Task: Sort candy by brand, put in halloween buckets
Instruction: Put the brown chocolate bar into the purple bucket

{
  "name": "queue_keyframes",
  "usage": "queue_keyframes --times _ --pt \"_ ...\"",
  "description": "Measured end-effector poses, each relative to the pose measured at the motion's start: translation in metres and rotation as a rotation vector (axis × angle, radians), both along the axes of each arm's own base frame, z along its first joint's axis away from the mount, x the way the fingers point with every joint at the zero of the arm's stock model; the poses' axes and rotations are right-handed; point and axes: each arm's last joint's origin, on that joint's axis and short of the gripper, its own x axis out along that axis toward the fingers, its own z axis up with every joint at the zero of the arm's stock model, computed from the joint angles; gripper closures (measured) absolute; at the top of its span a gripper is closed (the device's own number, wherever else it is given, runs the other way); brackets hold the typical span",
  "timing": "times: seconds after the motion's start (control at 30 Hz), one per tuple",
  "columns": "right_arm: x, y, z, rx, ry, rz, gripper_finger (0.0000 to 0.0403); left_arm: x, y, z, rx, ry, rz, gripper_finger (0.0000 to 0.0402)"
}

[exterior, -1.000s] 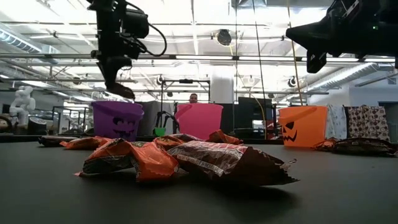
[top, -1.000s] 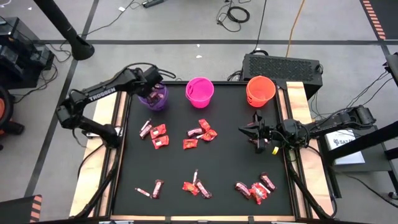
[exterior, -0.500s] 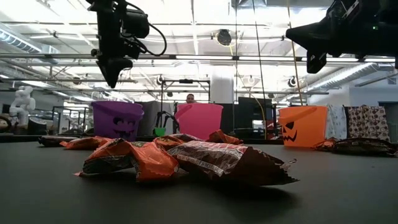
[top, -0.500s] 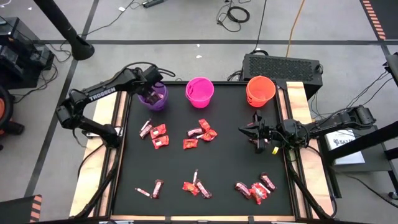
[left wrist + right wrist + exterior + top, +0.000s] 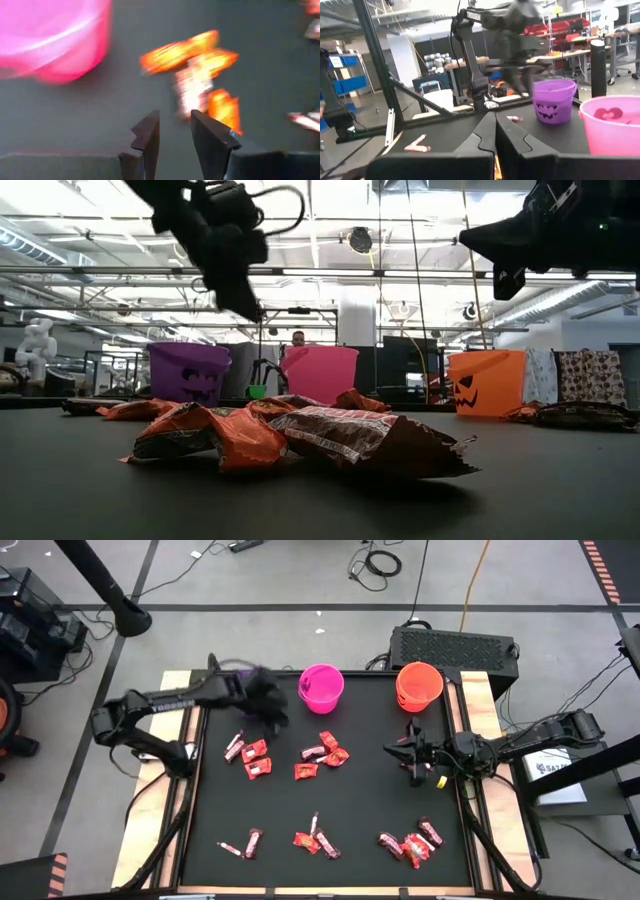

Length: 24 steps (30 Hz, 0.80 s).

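Observation:
The candy lies in small heaps on the black table: one [image 5: 248, 752] left of centre, one [image 5: 322, 752] in the middle, and three along the near edge. My left gripper [image 5: 268, 710] is blurred, high above the table between the purple bucket [image 5: 188, 372] and the pink bucket [image 5: 321, 686]. It is open and empty [image 5: 174, 131], with the middle candy [image 5: 200, 75] below and ahead of it. The arm hides the purple bucket in the high view. My right gripper [image 5: 405, 752] hovers shut [image 5: 495, 125] on the near side of the orange bucket [image 5: 418, 683].
The three buckets stand in a row along the table's far edge. Wooden strips [image 5: 170, 740] border the black mat left and right. A black box [image 5: 452, 645] sits behind the orange bucket. Bare mat lies between the candy heaps. A person [image 5: 297, 338] shows far behind the table.
My left gripper has swung fast from above the purple bucket toward the table's right and near side, tipping forward, and now hangs over the mat beside the pink bucket. A small piece at its fingertips a second ago no longer shows. The right arm has kept still.

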Motion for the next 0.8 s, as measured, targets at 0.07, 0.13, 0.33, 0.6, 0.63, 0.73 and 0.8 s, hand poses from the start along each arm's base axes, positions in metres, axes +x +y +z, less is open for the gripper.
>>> queue_keyframes --times 0.07,0.13,0.33,0.6,0.63,0.73,0.8 --pt "0.0 0.0 -0.001 0.002 0.014 0.0 0.0403 0.009 -0.02 -0.017 0.005 -0.092 -0.104 0.0286" --pt "0.0 0.0 -0.004 0.032 0.036 0.004 0.0403 0.016 -0.039 -0.027 0.034 -0.182 -0.178 0.0286" --pt "0.001 0.0 -0.008 0.131 0.074 0.015 0.0403 0.029 -0.09 -0.024 0.009 -0.334 -0.3 0.0285" --pt "0.001 0.0 -0.01 0.175 0.088 0.015 0.0403 0.031 -0.149 -0.016 0.038 -0.426 -0.365 0.0285" --pt "0.001 0.0 -0.01 0.182 0.087 0.016 0.0403 0.03 -0.151 -0.017 0.07 -0.412 -0.33 0.0285" --pt "0.001 0.0 -0.01 0.188 0.089 0.016 0.0403 0.028 -0.152 -0.021 0.177 -0.351 -0.185 0.0285" --pt "0.001 0.0 -0.009 0.182 0.081 0.015 0.0403 0.028 -0.149 -0.027 0.225 -0.304 -0.085 0.0285"
